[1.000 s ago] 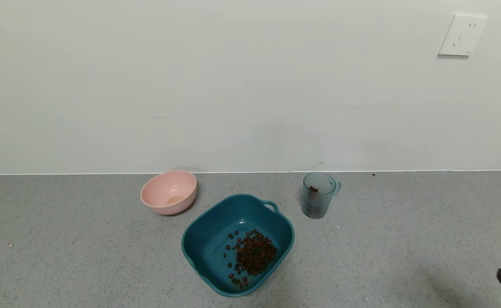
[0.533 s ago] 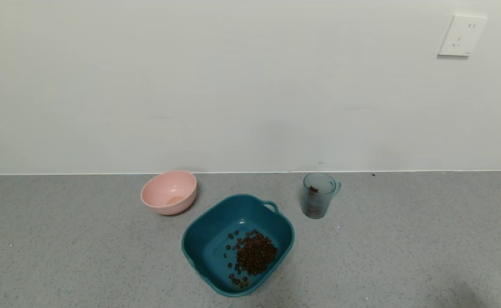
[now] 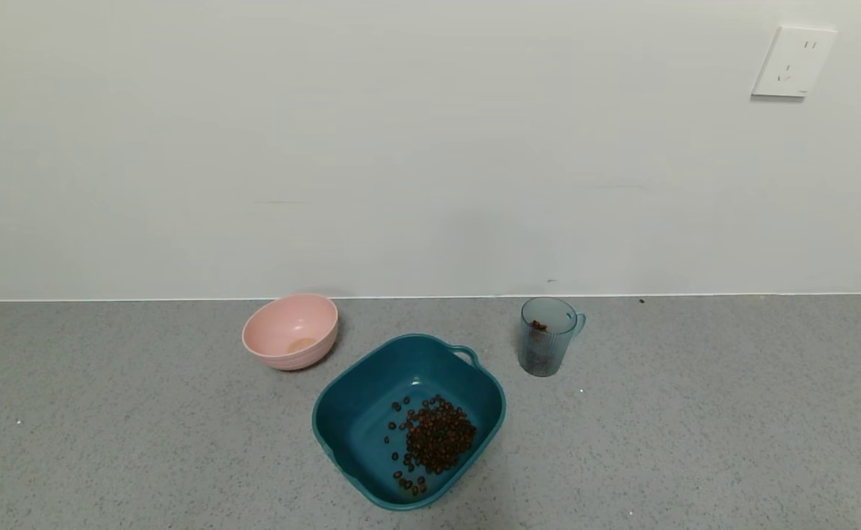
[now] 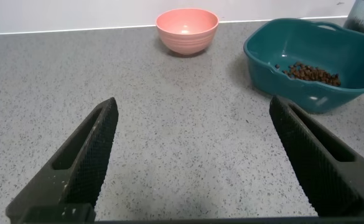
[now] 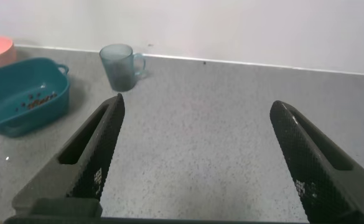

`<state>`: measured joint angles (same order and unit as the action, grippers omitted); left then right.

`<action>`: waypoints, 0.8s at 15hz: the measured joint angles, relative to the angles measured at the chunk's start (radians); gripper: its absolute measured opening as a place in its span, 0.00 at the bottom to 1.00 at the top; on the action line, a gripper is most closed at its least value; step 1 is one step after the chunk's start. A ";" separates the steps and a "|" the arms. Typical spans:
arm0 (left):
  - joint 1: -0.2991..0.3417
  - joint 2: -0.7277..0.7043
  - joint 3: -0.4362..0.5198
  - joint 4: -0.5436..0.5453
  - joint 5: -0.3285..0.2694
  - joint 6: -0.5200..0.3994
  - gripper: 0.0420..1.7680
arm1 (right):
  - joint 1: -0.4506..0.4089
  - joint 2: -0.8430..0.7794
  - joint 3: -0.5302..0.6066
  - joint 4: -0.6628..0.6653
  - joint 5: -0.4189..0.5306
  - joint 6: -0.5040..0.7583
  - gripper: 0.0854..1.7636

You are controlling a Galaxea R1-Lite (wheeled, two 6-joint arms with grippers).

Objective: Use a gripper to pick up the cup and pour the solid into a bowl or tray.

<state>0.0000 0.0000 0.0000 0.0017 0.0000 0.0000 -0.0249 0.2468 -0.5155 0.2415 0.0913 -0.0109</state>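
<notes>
The grey-blue ribbed cup (image 3: 548, 336) stands upright on the counter near the wall, right of the teal basin (image 3: 342, 434), with a few brown pieces in it. A heap of brown solid pieces (image 3: 434, 438) lies in the basin. Neither gripper shows in the head view. My left gripper (image 4: 194, 109) is open and empty over bare counter, with the basin (image 4: 262, 68) ahead to one side. My right gripper (image 5: 197, 106) is open and empty, with the cup (image 5: 119, 66) and basin (image 5: 1, 118) ahead of it.
A pink bowl (image 3: 291, 330) stands left of the basin near the wall; it also shows in the left wrist view (image 4: 186, 29). A white wall socket (image 3: 795, 61) is at upper right. The grey speckled counter (image 3: 695, 412) ends at the wall.
The dark tip of the right arm at the head view's lower right edge has withdrawn out of view. The cup, basin and bowl have not moved.
</notes>
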 joint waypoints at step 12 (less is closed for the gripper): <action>0.000 0.000 0.000 0.000 0.000 0.000 0.99 | 0.036 -0.206 0.300 -0.252 -0.037 -0.006 0.96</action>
<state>0.0000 0.0000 0.0000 0.0017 0.0000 0.0000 0.0109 0.0404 -0.2155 -0.0104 0.0543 -0.0172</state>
